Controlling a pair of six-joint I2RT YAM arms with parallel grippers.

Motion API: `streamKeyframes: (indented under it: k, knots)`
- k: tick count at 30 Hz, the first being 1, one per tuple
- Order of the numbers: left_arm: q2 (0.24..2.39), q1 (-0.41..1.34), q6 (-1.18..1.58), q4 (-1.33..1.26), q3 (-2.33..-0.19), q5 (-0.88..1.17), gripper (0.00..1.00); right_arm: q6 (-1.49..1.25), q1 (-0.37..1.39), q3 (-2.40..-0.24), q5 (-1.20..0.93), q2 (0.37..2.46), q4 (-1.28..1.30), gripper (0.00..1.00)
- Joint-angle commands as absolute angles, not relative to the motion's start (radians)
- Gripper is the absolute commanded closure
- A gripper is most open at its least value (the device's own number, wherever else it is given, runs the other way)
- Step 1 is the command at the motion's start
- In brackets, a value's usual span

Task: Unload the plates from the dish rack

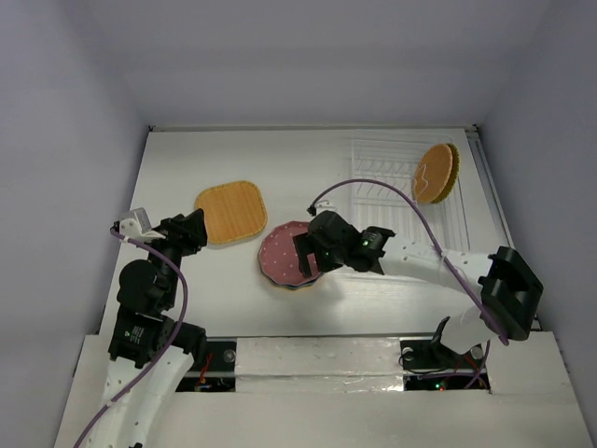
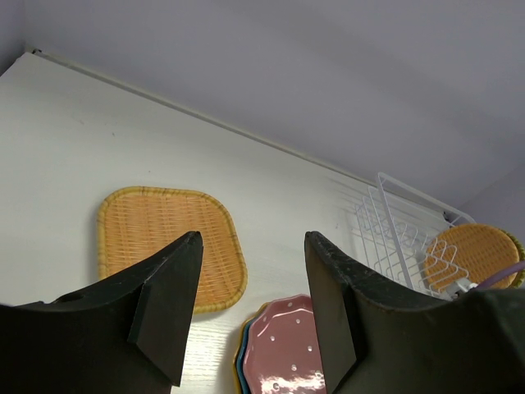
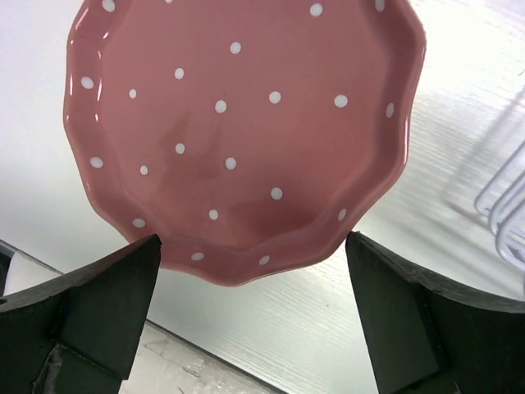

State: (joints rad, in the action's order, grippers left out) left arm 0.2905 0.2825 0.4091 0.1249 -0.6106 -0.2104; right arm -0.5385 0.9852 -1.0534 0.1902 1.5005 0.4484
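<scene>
A pink white-dotted scalloped plate (image 1: 283, 252) lies on top of a small stack with a teal plate (image 2: 239, 361) and a yellow rim under it. My right gripper (image 1: 304, 256) is open over its near rim; in the right wrist view the fingers (image 3: 123, 287) stand wide on either side of the pink plate (image 3: 246, 123). An orange woven plate (image 1: 230, 212) lies flat on the table. My left gripper (image 1: 194, 231) is open and empty beside it. Two orange plates (image 1: 435, 173) stand upright in the dish rack (image 1: 392, 182).
The rack sits at the table's back right, close to the right wall, and shows in the left wrist view (image 2: 394, 222). The pink plate (image 2: 287, 349) and the orange woven plate (image 2: 168, 246) lie ahead of my left gripper (image 2: 252, 246). A purple cable (image 1: 424, 219) runs over the right arm.
</scene>
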Motion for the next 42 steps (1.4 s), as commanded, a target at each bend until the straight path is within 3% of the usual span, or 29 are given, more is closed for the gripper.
streamKeyframes:
  k: [1, 3, 6, 7, 8, 10, 14, 17, 18, 22, 28, 42]
  knots:
    - [0.282, 0.288, 0.414, 0.097, -0.606, -0.207, 0.50, -0.532, 1.011, -1.146, 0.328, 1.473, 0.502, 0.03]
    - [0.281, 0.288, 0.413, 0.095, -0.607, -0.207, 0.50, -0.534, 1.011, -1.163, 0.379, 1.457, 0.541, 0.04]
    - [0.278, 0.288, 0.413, 0.097, -0.606, -0.207, 0.50, -0.534, 1.011, -1.219, 0.518, 1.440, 0.593, 0.19]
    - [0.278, 0.288, 0.413, 0.097, -0.606, -0.207, 0.50, -0.529, 1.011, -1.239, 0.611, 1.419, 0.598, 0.49]
    - [0.275, 0.288, 0.413, 0.097, -0.606, -0.207, 0.50, -0.526, 0.991, -1.252, 0.668, 1.410, 0.607, 0.73]
    - [0.273, 0.288, 0.413, 0.097, -0.606, -0.207, 0.50, -0.543, 0.939, -1.278, 0.823, 1.385, 0.661, 1.00]
    - [0.258, 0.288, 0.411, 0.094, -0.606, -0.207, 0.51, -0.490, 0.697, -1.282, 0.959, 1.350, 0.646, 1.00]
    - [0.245, 0.288, 0.410, 0.095, -0.606, -0.207, 0.51, -0.436, 0.565, -1.285, 0.948, 1.348, 0.572, 1.00]
    - [0.242, 0.288, 0.410, 0.094, -0.607, -0.207, 0.51, -0.404, 0.490, -1.276, 0.931, 1.347, 0.511, 0.97]
    - [0.230, 0.298, 0.408, 0.095, -0.607, -0.207, 0.51, -0.365, 0.342, -1.240, 0.792, 1.362, 0.347, 0.64]
    - [0.218, 0.325, 0.408, 0.097, -0.609, -0.207, 0.50, -0.376, 0.135, -1.255, 0.605, 1.422, 0.262, 0.62]
    - [0.215, 0.354, 0.407, 0.098, -0.611, -0.207, 0.49, -0.318, 0.015, -1.368, 0.416, 1.615, 0.307, 0.61]
